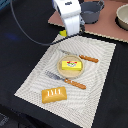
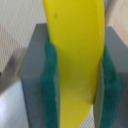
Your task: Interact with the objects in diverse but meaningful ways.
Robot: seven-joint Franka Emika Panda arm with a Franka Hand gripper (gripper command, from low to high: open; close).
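In the wrist view my gripper (image 2: 76, 85) is shut on the yellow banana (image 2: 77, 55), which fills the space between the green pads (image 2: 50, 85). In the exterior view the gripper (image 1: 70, 31) hangs above the far edge of the striped placemat (image 1: 35, 80), with a bit of yellow banana (image 1: 63, 33) showing beside it. The yellow butter-like block with a red mark (image 1: 71, 65) lies on a small round plate (image 1: 60, 70) at the mat's middle. The golden-brown scored bread loaf (image 1: 54, 94) lies at the mat's near edge. The red tomato is out of view.
A wooden-handled knife (image 1: 82, 57) lies beyond the plate and a wooden-handled fork (image 1: 67, 80) in front of it. A grey pot (image 1: 92, 11) and a pale bowl (image 1: 123, 16) stand on a brown board (image 1: 102, 27) at the back. Black table surrounds the mat.
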